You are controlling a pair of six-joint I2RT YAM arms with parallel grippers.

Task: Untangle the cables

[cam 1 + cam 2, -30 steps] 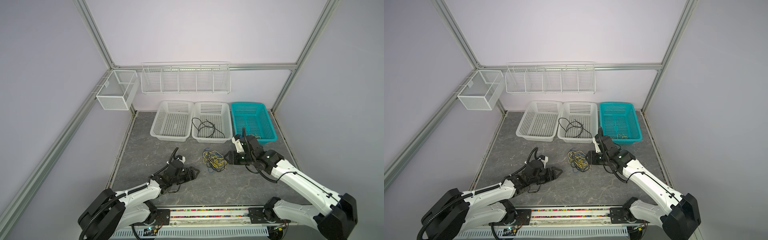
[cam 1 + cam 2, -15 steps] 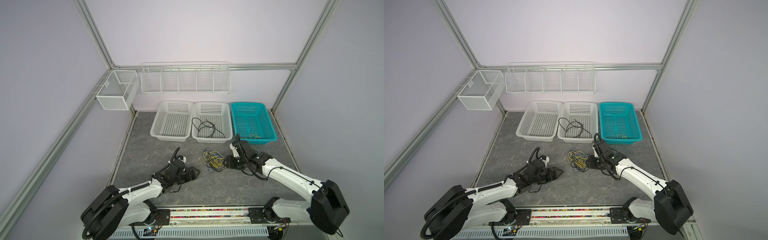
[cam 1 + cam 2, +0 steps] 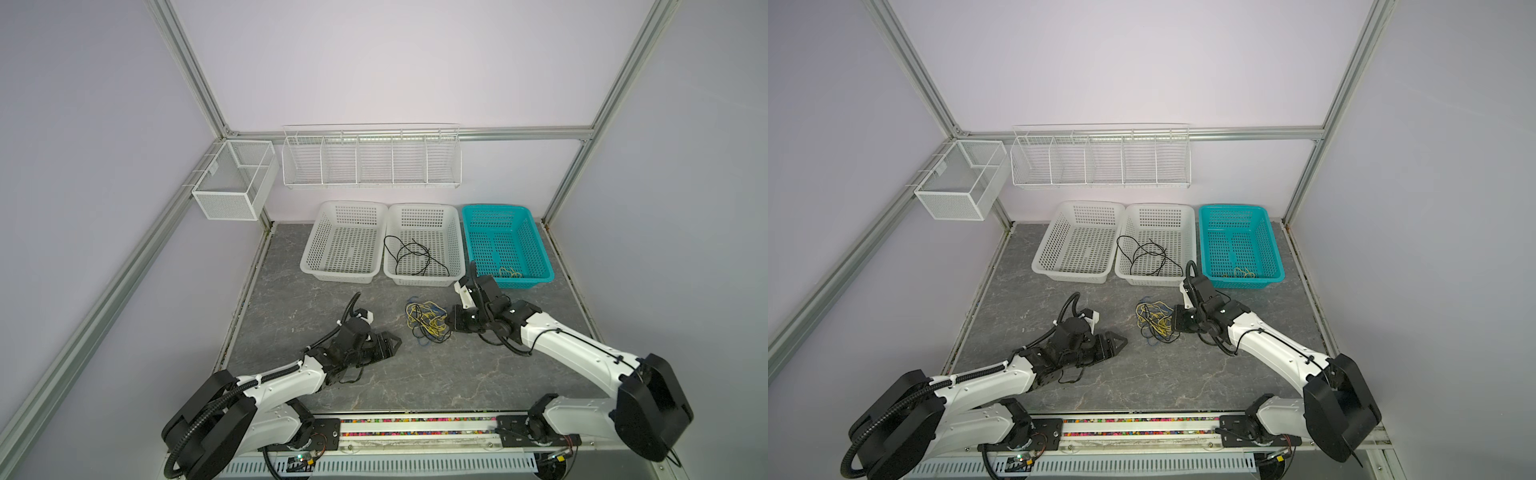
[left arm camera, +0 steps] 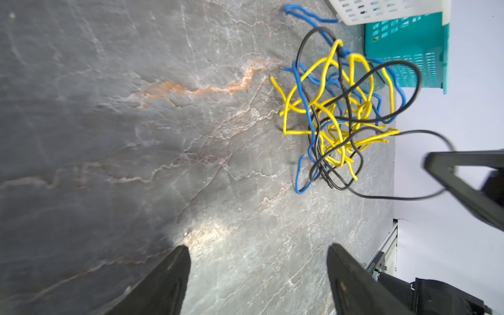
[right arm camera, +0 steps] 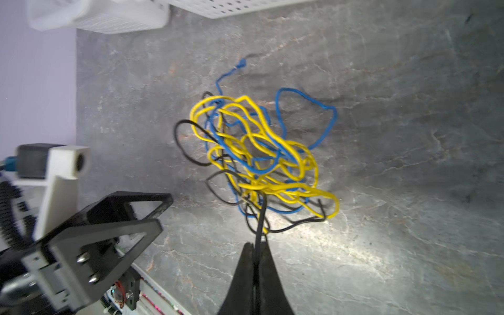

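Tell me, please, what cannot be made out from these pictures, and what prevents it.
- Right wrist view: the right gripper is shut on a black cable; its fingers hide the cable's end.
- Both top views: the tangle is too small to trace single cables.
- A top view: the yellowish thing in the teal basket is too small to identify.
- Left wrist view: the left gripper, open, is cut off by the picture's edge.

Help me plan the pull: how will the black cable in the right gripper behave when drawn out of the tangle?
Probably floppy: the black cable curls in loose loops. It likely drags the whole yellow-and-blue tangle along, since it weaves right through it. Being so thin, it might slip from the shut right gripper.
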